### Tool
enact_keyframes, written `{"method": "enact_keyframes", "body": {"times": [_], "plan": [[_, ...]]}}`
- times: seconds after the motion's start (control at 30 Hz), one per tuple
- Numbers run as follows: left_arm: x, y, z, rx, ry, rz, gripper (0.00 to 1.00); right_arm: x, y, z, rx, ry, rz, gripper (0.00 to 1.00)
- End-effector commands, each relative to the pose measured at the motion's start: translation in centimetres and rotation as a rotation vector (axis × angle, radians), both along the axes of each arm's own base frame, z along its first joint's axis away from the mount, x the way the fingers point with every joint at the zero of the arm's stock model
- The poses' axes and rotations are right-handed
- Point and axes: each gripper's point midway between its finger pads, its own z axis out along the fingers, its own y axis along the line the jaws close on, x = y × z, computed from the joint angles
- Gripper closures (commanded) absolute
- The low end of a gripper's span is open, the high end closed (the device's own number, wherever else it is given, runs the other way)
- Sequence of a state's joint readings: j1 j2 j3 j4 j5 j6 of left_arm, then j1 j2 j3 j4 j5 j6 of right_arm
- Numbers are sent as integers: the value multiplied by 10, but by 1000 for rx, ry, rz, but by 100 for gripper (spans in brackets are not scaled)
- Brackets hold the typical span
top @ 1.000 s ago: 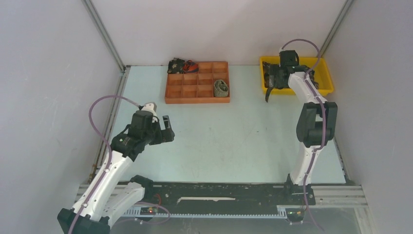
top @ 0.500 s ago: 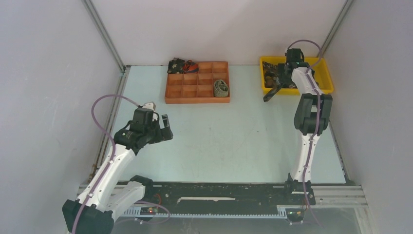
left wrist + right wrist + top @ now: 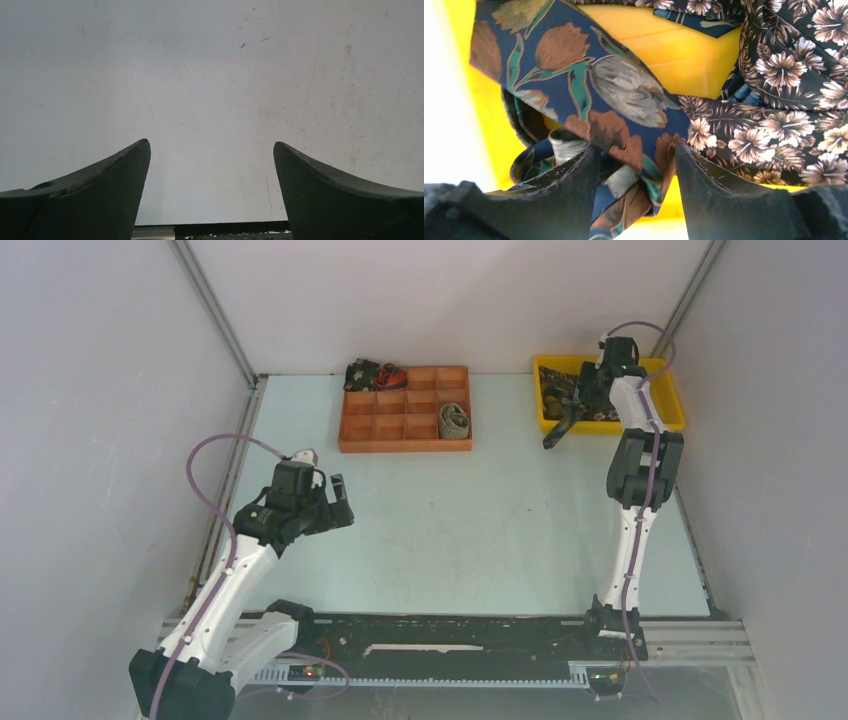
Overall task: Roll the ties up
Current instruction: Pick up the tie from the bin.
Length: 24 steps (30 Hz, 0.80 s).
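Note:
Several loose ties lie heaped in the yellow bin (image 3: 672, 400) at the back right. One dark tie end (image 3: 555, 432) hangs over the bin's front edge onto the table. My right gripper (image 3: 583, 392) is down in that heap. In the right wrist view its jaws (image 3: 635, 150) are open and straddle a bunched fold of a navy tie with brown and grey flowers (image 3: 614, 95). A dark tie with pale hibiscus flowers (image 3: 774, 135) lies beside it on the right. My left gripper (image 3: 342, 502) hovers open over bare table at the left, with nothing between its fingers (image 3: 120, 185).
An orange compartment tray (image 3: 405, 445) stands at the back centre. It holds an olive rolled tie (image 3: 454, 420) at its right side, and dark and red-blue coils (image 3: 375, 373) sit at its back left corner. Grey walls close in both sides.
My right gripper moved back and right over the bin, dropped into the ties, and its jaws narrowed around the navy tie's fold. The left arm barely shifted.

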<state>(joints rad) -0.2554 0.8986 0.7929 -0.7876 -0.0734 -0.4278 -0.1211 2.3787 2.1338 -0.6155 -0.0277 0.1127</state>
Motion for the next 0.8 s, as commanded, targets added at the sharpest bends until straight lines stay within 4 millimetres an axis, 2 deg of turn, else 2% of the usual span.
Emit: {"method": "enact_keyframes", "body": {"times": [0.0,0.03,0.13,0.2,0.27,0.43,0.53,0.77], "plan": [[6,2,9,-7,-38,20,0,19,-2,4,82,-50,-26,43],[6,3,9,-6,-36,22,0,19,-1,2,92,-48,-28,46],[6,4,9,-5,-35,28,0,22,4,1,136,-55,-17,68],[7,5,9,-5,-38,32,0,25,8,6,161,-70,-9,87],[7,6,10,-5,-39,34,0,27,12,16,177,-90,1,96],[6,7,13,-4,-57,38,0,27,23,69,196,-176,27,100],[6,9,17,-3,-75,45,0,24,32,110,219,-240,40,100],[5,18,25,19,-120,82,0,-3,71,202,286,-358,127,100]]}}
